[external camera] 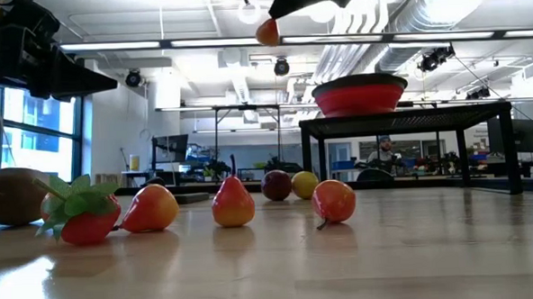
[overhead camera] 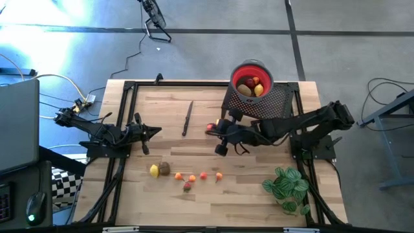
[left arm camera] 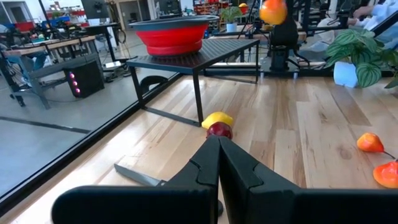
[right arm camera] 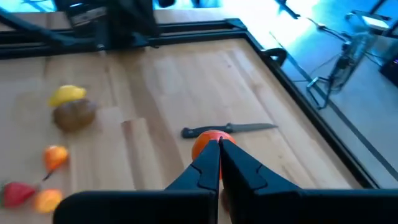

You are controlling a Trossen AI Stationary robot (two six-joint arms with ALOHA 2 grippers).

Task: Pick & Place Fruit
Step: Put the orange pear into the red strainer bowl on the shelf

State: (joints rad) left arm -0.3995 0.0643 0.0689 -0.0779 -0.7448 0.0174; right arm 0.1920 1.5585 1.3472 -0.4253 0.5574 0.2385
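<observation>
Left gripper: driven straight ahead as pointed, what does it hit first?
Probably the black stand, after passing over the small dark red round fruit with a yellow fruit touching it; depth unclear.

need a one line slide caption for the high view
Right gripper carries an orange-red fruit above the table toward the red bowl, while the left gripper waits shut beside the knife.

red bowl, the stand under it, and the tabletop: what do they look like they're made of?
Red bowl: matte, stepped ribbed wall, likely collapsible silicone or plastic. Stand: black, thin straight legs and perforated top, probably painted metal. Tabletop: light wood planks with visible grain, low sheen.
</observation>
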